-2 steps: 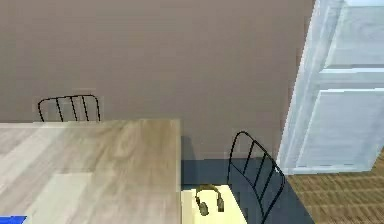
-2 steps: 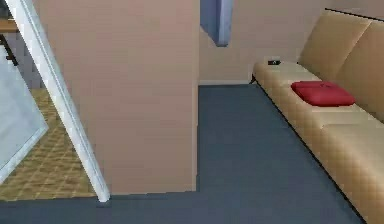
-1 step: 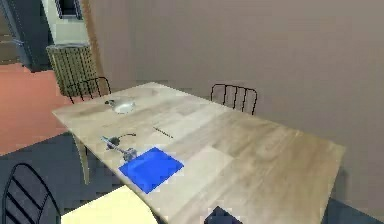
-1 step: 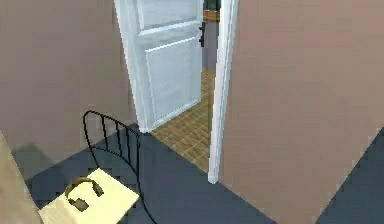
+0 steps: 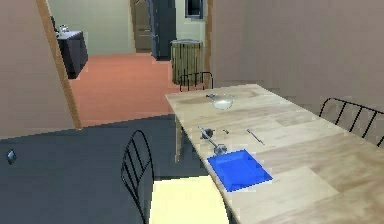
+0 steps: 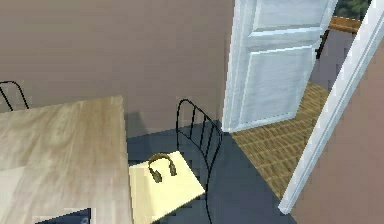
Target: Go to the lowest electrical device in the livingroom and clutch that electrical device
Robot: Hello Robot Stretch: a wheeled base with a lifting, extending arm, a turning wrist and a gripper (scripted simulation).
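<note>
— On the yellow chair seat (image 6: 145, 197), arm side view: what lies there?
— Dark arched object (image 6: 163, 167), headphone-like, flat, near wooden table (image 6: 60, 140). Crown points up the picture, both ends toward its bottom edge; long axis unclear. Gripper state: cannot tell.

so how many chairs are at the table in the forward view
3: yellow-seated chair at the near left, far chair at the table's far end, right chair on its right side; more may be hidden.

A tray (image 5: 238, 169) lies on the table (image 5: 300, 120), a chair (image 5: 186, 200) at its left, a doorway (image 5: 120, 75) behind.
</note>
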